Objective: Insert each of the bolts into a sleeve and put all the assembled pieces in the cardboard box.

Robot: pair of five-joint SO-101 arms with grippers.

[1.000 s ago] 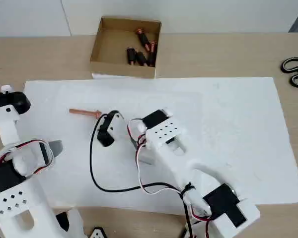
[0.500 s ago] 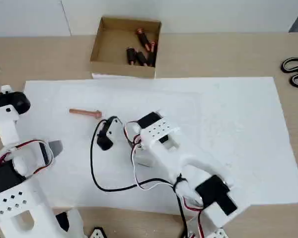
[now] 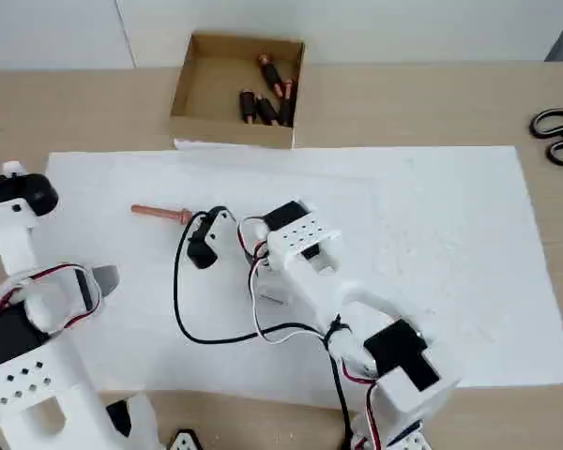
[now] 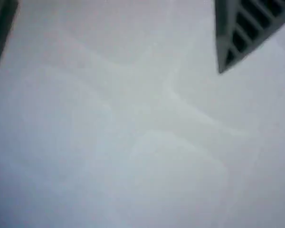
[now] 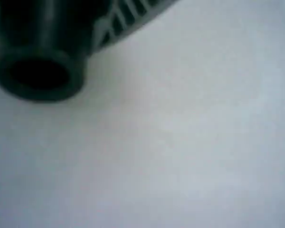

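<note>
On the table (image 3: 75,103) lies a white paper (image 3: 450,234), and just past its twelve o'clock edge stands the box (image 3: 199,89), open at the top. Several assembled pieces (image 3: 266,98) lie inside, huddled toward the box's three o'clock wall. One bare bolt (image 3: 161,213) lies flat on the paper around ten o'clock, running nine to three and touching nothing else.

The right arm (image 3: 305,253) comes in from the paper's five o'clock edge and bends low over the middle, with the bolt off at its ten o'clock. From its wrist view, the right gripper (image 5: 52,23) is clenched on a black sleeve (image 5: 38,71). The sleeve's hollow mouth faces the camera, its side is against a ribbed finger (image 5: 128,19), and it is held close over the paper.

The left arm (image 3: 38,309) is at the eight o'clock corner. Its left gripper (image 4: 109,69) is spread wide and grasps nothing, with bare paper below it.

Scissors (image 3: 558,136) lie on the table at two o'clock, well apart from everything.
</note>
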